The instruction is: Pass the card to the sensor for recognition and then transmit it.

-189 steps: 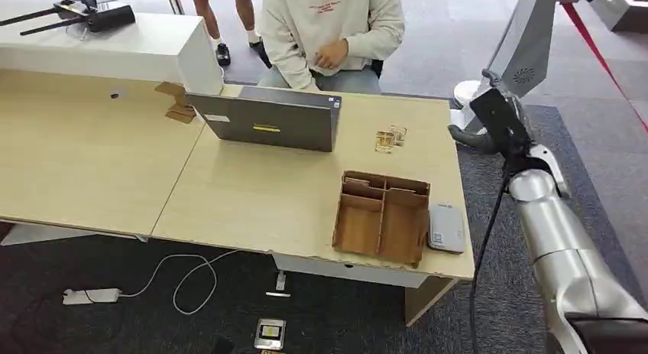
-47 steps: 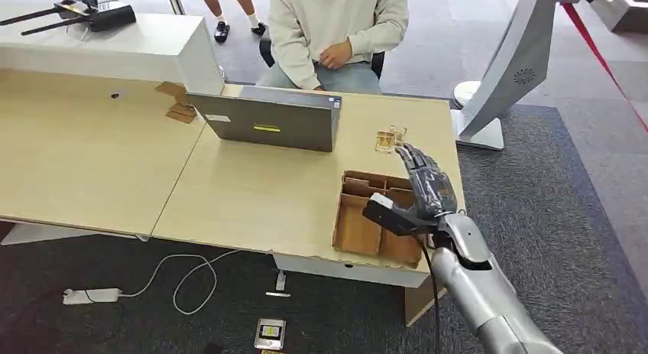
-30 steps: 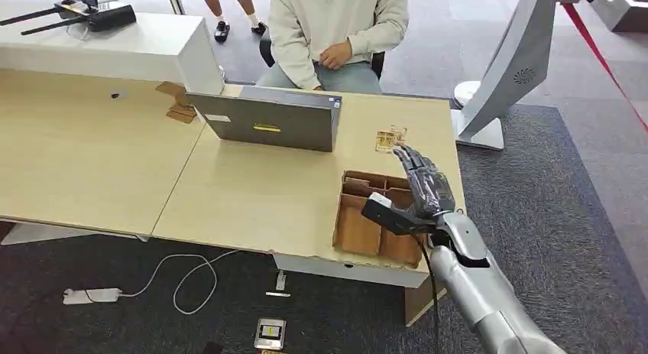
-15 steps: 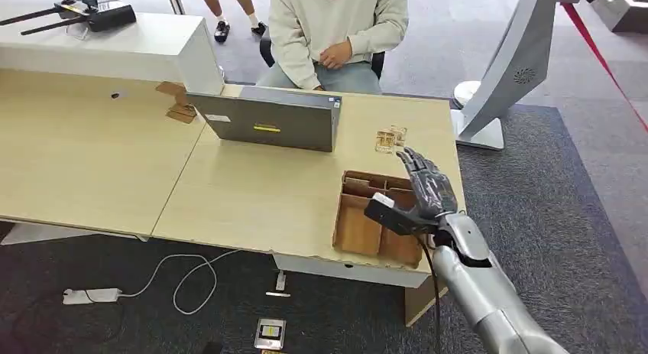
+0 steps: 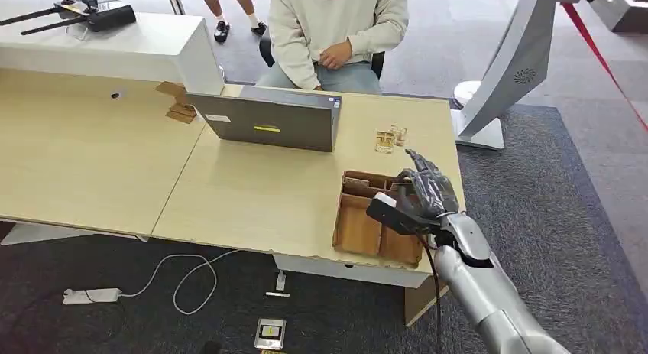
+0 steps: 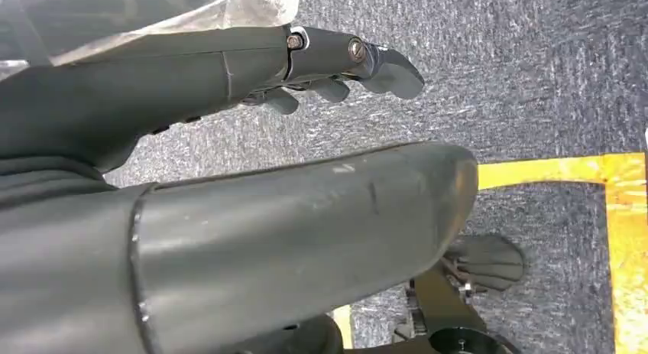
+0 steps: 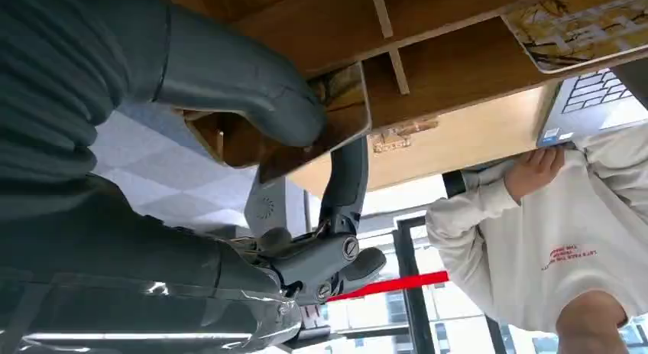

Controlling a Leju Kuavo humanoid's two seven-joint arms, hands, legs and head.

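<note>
My right hand (image 5: pixel 426 195) reaches into the far right part of the brown divided wooden box (image 5: pixel 359 225) near the table's right front corner. In the right wrist view its thumb (image 7: pixel 252 86) and a dark finger (image 7: pixel 348 178) pinch a brownish card (image 7: pixel 340 121) by its edge, above the box's dividers. Another patterned card (image 7: pixel 581 25) lies in a neighbouring compartment. My arm covers the spot beside the box where the sensor lay. My left hand (image 6: pixel 229 140) hangs over the grey carpet, fingers apart and holding nothing.
A grey laptop (image 5: pixel 267 121) stands at the table's middle, with a seated person (image 5: pixel 336 25) behind it. Small wooden pieces (image 5: pixel 388 138) lie beyond the box. A remote controller (image 5: pixel 92 10) rests on the white counter. A white stand (image 5: pixel 504 71) rises to the right.
My right arm came in from the right side and lowered over the box. In the last second its spread fingers curled down into the box and closed on the card.
</note>
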